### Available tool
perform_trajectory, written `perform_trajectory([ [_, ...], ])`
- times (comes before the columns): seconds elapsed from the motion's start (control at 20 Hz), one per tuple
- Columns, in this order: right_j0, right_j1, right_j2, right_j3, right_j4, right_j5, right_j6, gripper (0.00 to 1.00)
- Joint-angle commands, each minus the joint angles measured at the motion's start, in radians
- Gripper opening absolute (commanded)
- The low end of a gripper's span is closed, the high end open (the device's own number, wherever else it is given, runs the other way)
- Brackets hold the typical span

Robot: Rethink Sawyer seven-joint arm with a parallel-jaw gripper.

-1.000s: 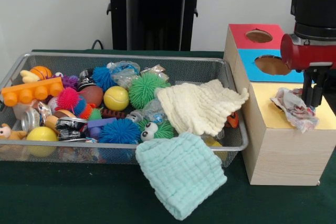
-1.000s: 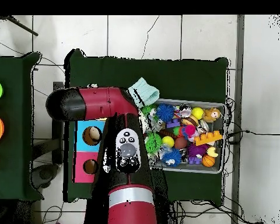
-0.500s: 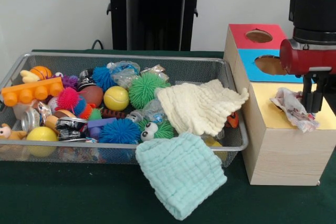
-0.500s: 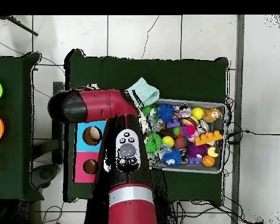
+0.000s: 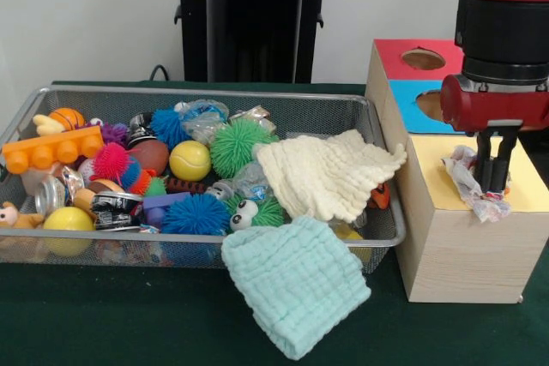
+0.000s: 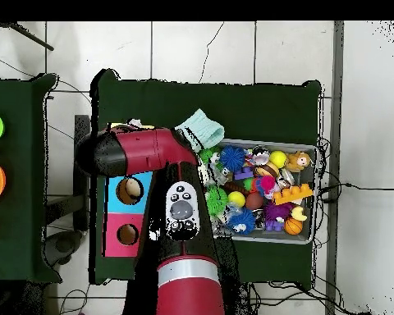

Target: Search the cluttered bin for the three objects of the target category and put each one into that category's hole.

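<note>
Two views are on my screen. From the front, I see the gripper [image 5: 491, 179] hanging over the yellow top of the wooden box [image 5: 446, 246], with its dark jaws pointing straight down. A crumpled wrapper [image 5: 470, 183] lies on that yellow surface, and the jaws are right at it, their tips against its right part; most of the wrapper spreads to the left of them and a little below. I cannot tell whether the jaws are clamped on the wrapper or merely pressed into it. Behind the yellow section, the box has a blue section with a hole [image 5: 434, 105] and a red section with a hole [image 5: 423, 59]. Left of the box stands the wire basket [image 5: 197, 250], full of spiky balls, a yellow ball [image 5: 190, 160], an orange brick [image 5: 51, 150] and other small things. A cream cloth [image 5: 324, 174] lies in the basket's right end, and a mint cloth [image 5: 296, 283] hangs over its front rim onto the green desk [image 5: 103, 319].

From overhead, the red arm [image 6: 163, 164] covers the yellow end of the box, so the jaws are hidden and only a bit of the wrapper shows. I see the blue and red sections beside it, the mint cloth [image 6: 201, 129] and the basket [image 6: 313, 189].
</note>
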Motion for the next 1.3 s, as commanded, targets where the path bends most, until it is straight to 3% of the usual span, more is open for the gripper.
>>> perform_trajectory([
  [0.05,-0.041,0.029,0.092,0.125,-0.060,-0.021,-0.016,0.00],
  [0.8,0.028,0.029,0.044,0.095,-0.056,0.022,0.050,0.00],
  [1.3,0.034,-0.008,0.046,0.160,-0.053,0.012,0.050,0.00],
])
